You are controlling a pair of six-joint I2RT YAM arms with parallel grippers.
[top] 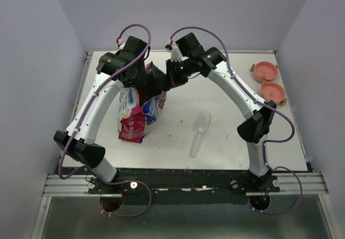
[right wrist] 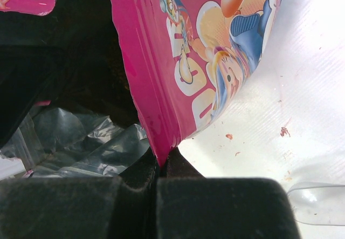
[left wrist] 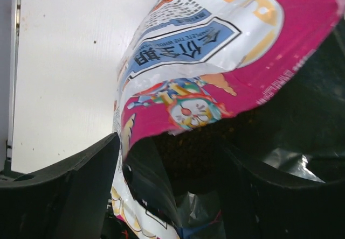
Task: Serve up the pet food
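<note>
1. Your right claw [right wrist: 156,169] is pressed together on the pink edge of the bag [top: 135,115], which stands left of the table's [top: 226,153] centre.
2. Your left claw [left wrist: 178,196] is spread, a finger on either side of the bag's mouth, gripping nothing.
3. The pet food [left wrist: 199,136] sits inside that mouth, right ahead of the left claw.
4. The scoop [top: 199,134] lies right of the bag, long axis near-to-far, handle toward the near edge. It's closer to your right arm, so I'd say the free left claw faces the longer reach.
5. Two pink bowls [top: 264,71] wait at the far right corner.
</note>
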